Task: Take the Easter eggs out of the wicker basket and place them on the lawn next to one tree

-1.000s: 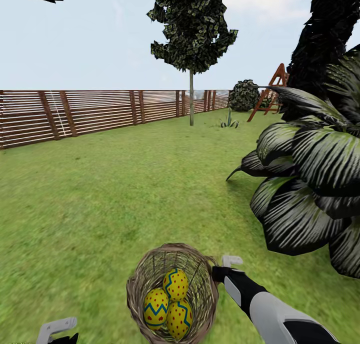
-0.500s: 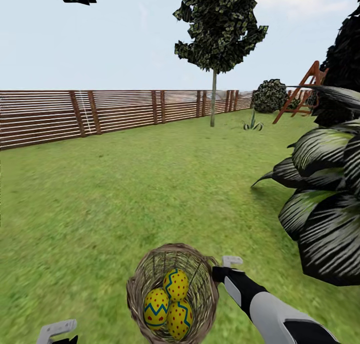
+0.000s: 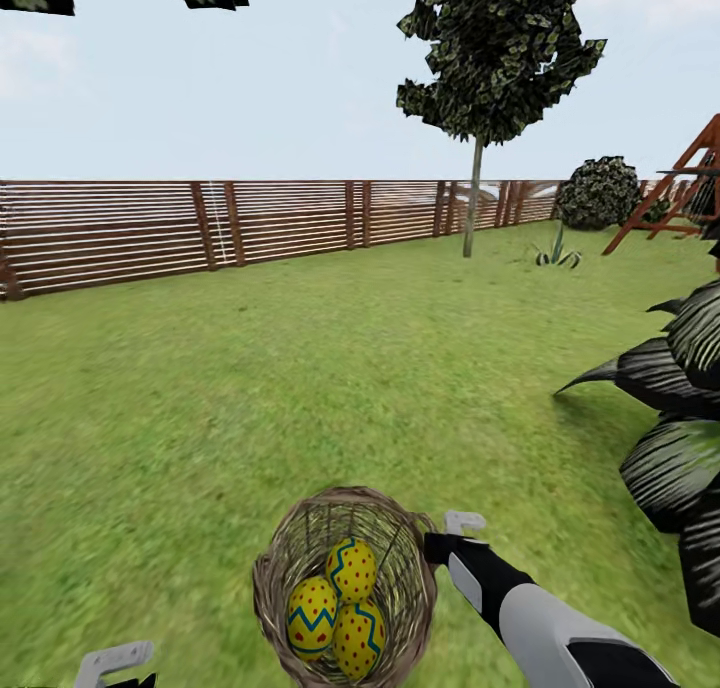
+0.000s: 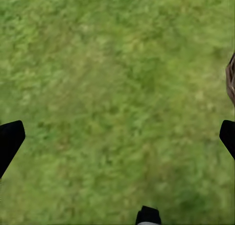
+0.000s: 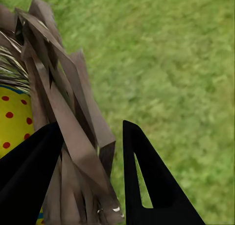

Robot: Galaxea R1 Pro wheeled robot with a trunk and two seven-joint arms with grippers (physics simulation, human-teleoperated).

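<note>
The brown wicker basket (image 3: 272, 574) hangs low in front of me over the lawn (image 3: 300, 368). In it lie the three Easter eggs, yellow with red dots and blue-green zigzags: one (image 3: 351, 568) on top, one (image 3: 312, 616) to its left, one (image 3: 359, 636) nearest me. My right gripper (image 3: 434, 546) is shut on the basket's right rim. In the right wrist view the woven rim (image 5: 73, 122) sits between the black fingers (image 5: 147, 181), an egg (image 5: 12, 122) beside it. My left gripper (image 3: 112, 666) is open over bare grass (image 4: 117, 87), beside the basket's edge (image 4: 230, 83).
A brown slatted fence (image 3: 200, 228) closes the garden at the back. A thin-trunked tree (image 3: 471, 208) with a round crown stands by it. A bush (image 3: 598, 193) and a red wooden frame (image 3: 680, 193) stand at the far right. Big dark leaves (image 3: 680, 408) crowd the right edge.
The whole view has swung left: fence, thin tree and dark leaves slid right in the picture. The basket, eggs and both arms keep their place in the view.
</note>
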